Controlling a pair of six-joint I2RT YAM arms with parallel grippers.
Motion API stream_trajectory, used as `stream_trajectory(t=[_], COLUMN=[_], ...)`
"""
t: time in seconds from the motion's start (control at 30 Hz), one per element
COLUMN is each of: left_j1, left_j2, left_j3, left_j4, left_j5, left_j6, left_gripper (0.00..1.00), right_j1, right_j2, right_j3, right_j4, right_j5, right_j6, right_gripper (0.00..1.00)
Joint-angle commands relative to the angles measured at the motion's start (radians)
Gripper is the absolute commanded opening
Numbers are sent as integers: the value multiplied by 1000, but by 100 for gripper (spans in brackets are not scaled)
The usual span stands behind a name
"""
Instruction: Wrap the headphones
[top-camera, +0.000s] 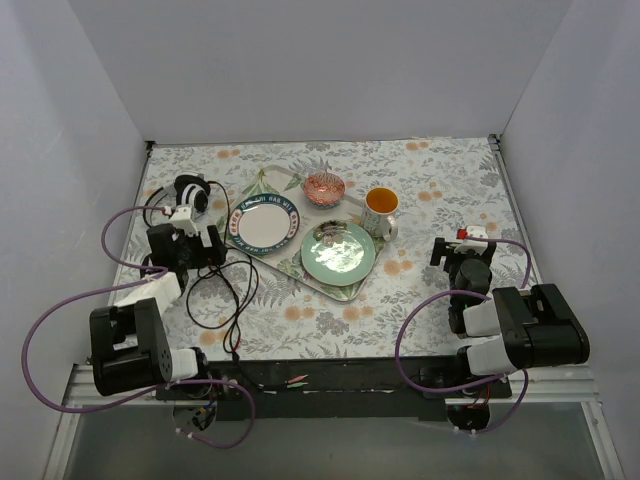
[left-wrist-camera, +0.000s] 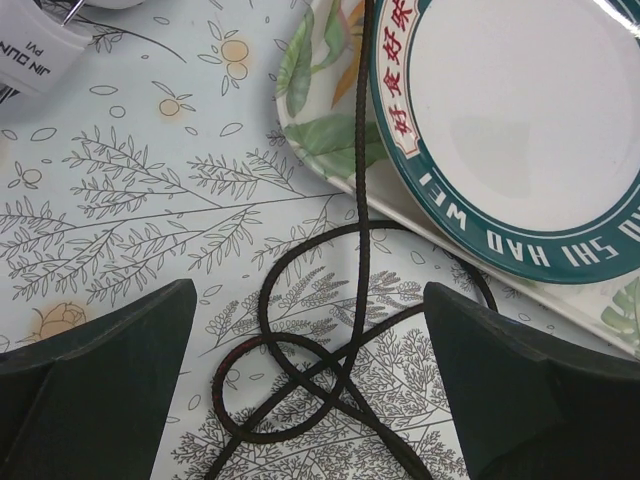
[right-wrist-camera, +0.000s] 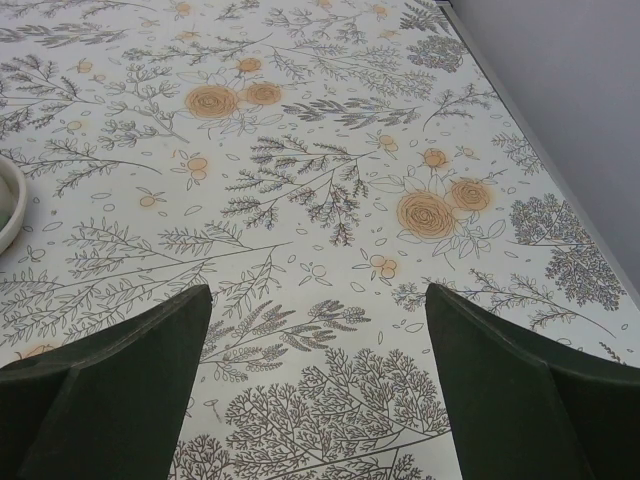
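The headphones (top-camera: 190, 194) lie at the table's left, behind the left arm, with white-and-black earcups. Their thin black cable (top-camera: 243, 290) trails toward the near edge in loose loops. My left gripper (top-camera: 213, 248) is open and hovers low over the cable beside the tray. In the left wrist view the cable (left-wrist-camera: 300, 365) lies in crossed loops on the cloth between the open left gripper's (left-wrist-camera: 310, 335) fingers, untouched. My right gripper (top-camera: 462, 248) is open and empty at the right, far from the headphones. The right wrist view shows the right gripper (right-wrist-camera: 318, 300) over bare floral cloth, with a white rim at the left edge.
A leaf-patterned tray (top-camera: 290, 180) at centre holds a white green-rimmed plate (top-camera: 265, 222), a pale green plate (top-camera: 338, 250) and a reddish bowl (top-camera: 324, 187). An orange-filled mug (top-camera: 380, 205) stands right of it. Purple robot cables (top-camera: 60, 310) loop at the left. White walls surround the table.
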Motion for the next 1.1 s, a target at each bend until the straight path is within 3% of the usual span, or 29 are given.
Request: stream_trajectory(t=[0.0, 0.07, 0.27, 0.3, 0.4, 0.63, 0.83, 0.93, 1.03, 1.07], left_j1=[2, 5, 143, 170, 243, 251, 246, 240, 221, 215], left_j2=[-30, -21, 15, 86, 265, 573, 746, 802, 802, 800], left_j3=[105, 168, 410, 454, 626, 889, 1030, 1049, 1020, 1013], left_j4=[-67, -190, -327, -374, -442, -492, -551, -584, -586, -586], left_j5=[-68, -67, -84, -82, -153, -361, -426, -391, -343, -329], left_j6=[15, 94, 65, 46, 19, 59, 79, 90, 104, 107], left_gripper=[98, 98, 98, 98, 96, 88, 86, 78, 59, 45], right_j1=[-3, -3, -1, -1, -1, 9, 57, 69, 84, 92], right_j2=[-1, -7, -152, -180, -275, -356, -317, -302, -303, -305], right_j3=[20, 14, 53, 70, 113, 279, 323, 343, 357, 362], right_j4=[43, 53, -106, -202, -284, -576, -614, -629, -649, -654], right_j5=[5, 12, 21, 34, 29, -152, -182, -204, -210, -210], right_j6=[-2, -3, -8, -6, 38, 47, 9, 8, -2, -3], right_gripper=[97, 98, 97, 97, 97, 93, 93, 92, 92, 92])
